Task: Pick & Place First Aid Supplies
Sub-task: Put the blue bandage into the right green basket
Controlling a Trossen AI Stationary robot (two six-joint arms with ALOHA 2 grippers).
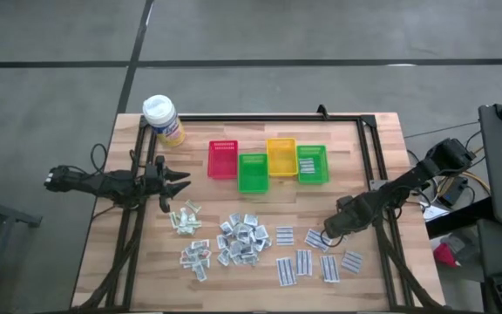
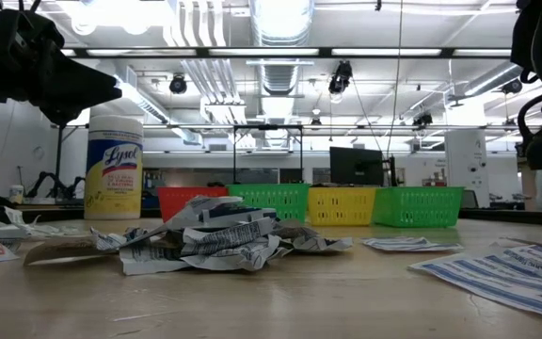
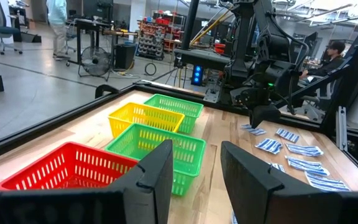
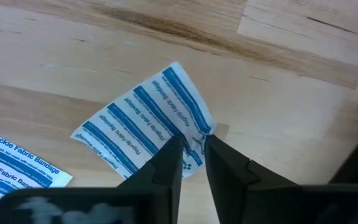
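Note:
The first aid supplies lie on the wooden table in loose heaps: pale sachets (image 1: 184,217), silvery crinkled wrappers (image 1: 242,240) and white strips with blue stripes (image 1: 303,262). My right gripper (image 1: 328,235) points down at the right end of the strips and is closing on one blue-striped bandage packet (image 4: 142,127), which lies flat. My left gripper (image 1: 179,181) hangs level over the table's left side, open (image 3: 196,155), with nothing between its fingers. My right gripper has the bandage packet's short end (image 4: 197,127) between its two fingers, coming from above and pointing down. The paper is puckered up at the fingers. The rest of the packet lies flat on the table.
Four small bins stand in a row at the table's far middle: red (image 1: 223,160), green (image 1: 253,172), yellow (image 1: 281,156) and green (image 1: 312,164), the last with a striped packet inside. A yellow bottle (image 1: 163,119) stands at the far left corner. A black frame rail (image 1: 377,166) edges the table.

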